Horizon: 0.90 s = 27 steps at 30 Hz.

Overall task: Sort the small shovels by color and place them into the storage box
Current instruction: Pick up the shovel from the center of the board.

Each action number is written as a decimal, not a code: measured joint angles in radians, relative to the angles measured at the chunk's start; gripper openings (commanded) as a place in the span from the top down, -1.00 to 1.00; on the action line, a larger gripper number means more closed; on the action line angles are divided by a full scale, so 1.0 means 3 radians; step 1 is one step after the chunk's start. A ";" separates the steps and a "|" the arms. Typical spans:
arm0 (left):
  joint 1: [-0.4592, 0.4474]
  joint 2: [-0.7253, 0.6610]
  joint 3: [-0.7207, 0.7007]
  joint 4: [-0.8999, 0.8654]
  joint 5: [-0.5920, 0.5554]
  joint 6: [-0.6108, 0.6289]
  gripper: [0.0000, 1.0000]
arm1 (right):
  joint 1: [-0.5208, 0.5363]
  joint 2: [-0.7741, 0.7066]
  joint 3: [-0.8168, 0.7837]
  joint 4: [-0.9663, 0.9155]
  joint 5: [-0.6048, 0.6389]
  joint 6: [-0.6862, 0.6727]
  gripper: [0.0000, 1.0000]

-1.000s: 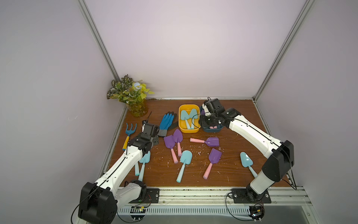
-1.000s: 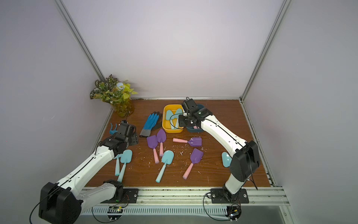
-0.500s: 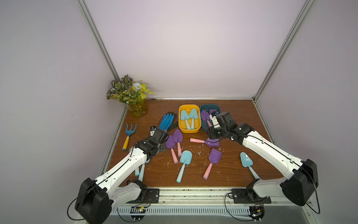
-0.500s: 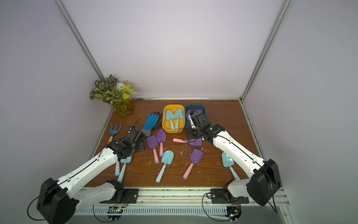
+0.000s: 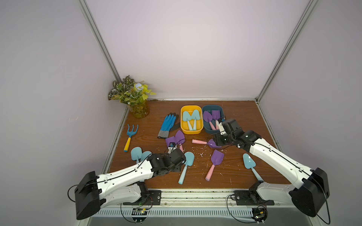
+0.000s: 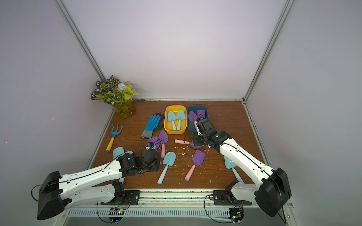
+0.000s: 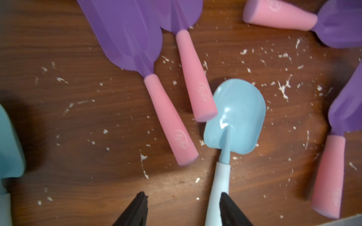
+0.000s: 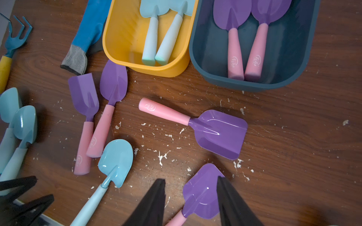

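Note:
A yellow storage box holds two aqua shovels. Beside it, a dark blue box holds two purple, pink-handled ones. My left gripper is open and low over the table. The pale handle of a loose aqua shovel lies below its fingers, on the table. My right gripper is open above the table, and the blade of a purple shovel shows between its fingers. Another purple shovel lies just beyond. More loose shovels lie about the table.
A blue rake with a yellow handle and a blue glove lie at the left. A potted plant fills the back left corner. Two aqua shovels lie beside my left arm, another under my right arm. White crumbs litter the wood.
My left arm swung right and toward me from near the rake to the aqua shovel, its jaws narrowing. My right gripper drew back from over the dark blue box to above the loose purple shovels.

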 measured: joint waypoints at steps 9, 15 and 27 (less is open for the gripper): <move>-0.0371 0.0413 -0.0019 0.0001 0.0058 -0.0109 -0.25 | 0.0000 -0.0226 -0.0112 -0.0078 0.0109 0.0207 0.03; -0.0446 0.0782 0.0047 0.0001 0.0056 -0.0107 -0.26 | -0.0003 -0.0262 -0.0123 -0.0086 0.0149 0.0259 0.03; -0.0605 0.1235 0.0234 0.0001 0.0061 -0.0098 -0.26 | -0.0003 -0.0200 -0.0123 -0.0088 0.0173 0.0261 0.03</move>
